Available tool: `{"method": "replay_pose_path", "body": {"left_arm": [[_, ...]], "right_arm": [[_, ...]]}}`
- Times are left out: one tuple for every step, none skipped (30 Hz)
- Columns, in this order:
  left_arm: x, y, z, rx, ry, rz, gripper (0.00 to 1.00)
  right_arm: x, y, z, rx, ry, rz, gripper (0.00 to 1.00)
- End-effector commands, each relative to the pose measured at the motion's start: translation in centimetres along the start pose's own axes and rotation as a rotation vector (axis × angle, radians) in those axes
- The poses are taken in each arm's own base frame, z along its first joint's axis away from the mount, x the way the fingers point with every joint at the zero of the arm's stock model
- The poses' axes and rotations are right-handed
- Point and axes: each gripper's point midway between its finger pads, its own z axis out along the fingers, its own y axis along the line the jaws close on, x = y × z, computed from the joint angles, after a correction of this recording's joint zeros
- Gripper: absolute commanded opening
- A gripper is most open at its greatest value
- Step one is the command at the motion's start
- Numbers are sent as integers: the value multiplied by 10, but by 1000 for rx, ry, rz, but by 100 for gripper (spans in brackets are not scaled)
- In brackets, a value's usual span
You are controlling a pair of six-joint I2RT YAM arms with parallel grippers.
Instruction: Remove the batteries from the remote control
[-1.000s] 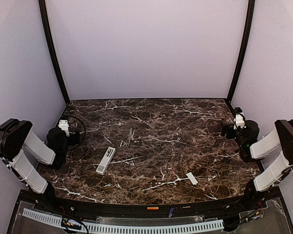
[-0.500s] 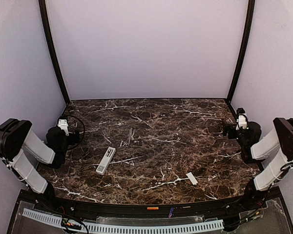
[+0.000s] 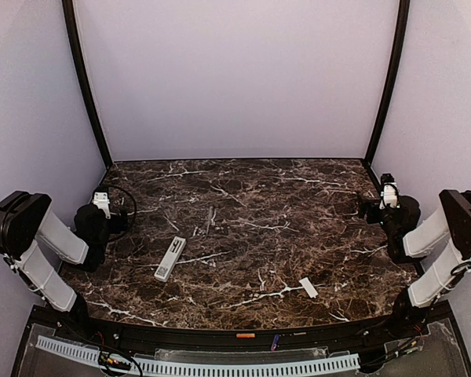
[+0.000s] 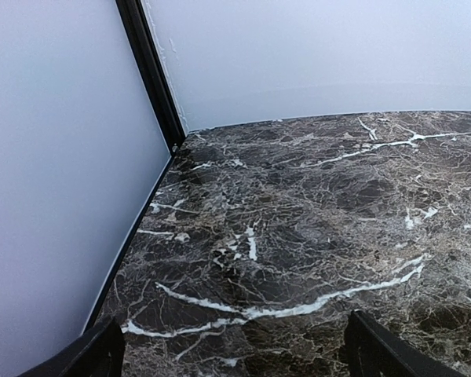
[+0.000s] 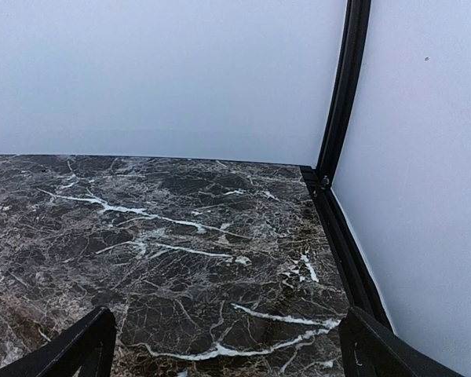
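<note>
Top external: left end effector (image 3: 102, 207), right end effector (image 3: 386, 198) spread, arms folded outward.

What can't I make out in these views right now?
Slim white rectangular plastic remote control, top view: too small to tell whether its battery recess faces up or holds cells.
Batteries: none recognisable; small orange speck, top view bottom centre, too small to name.
Wrist views: remote out of frame; left fingers and right fingers cut off by the bottom edge.
</note>
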Motion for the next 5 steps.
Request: {"method": "replay_pose_path", "body": {"left_arm": [[-8, 2, 1, -3, -20, -18, 99], [-8, 3, 1, -3, -20, -18, 99], [-8, 2, 1, -2, -21, -18, 99], [-8, 2, 1, -1, -21, -17, 99], [-8, 2, 1, -2, -20, -17, 99]], "right_arm": [[-5, -3, -1, 13, -25, 3, 99], [-5, -3, -1, 13, -26, 3, 99], [-5, -3, -1, 13, -25, 3, 98], [-5, -3, -1, 14, -25, 3, 99], [-4, -3, -1, 14, -23, 3, 99]]}}
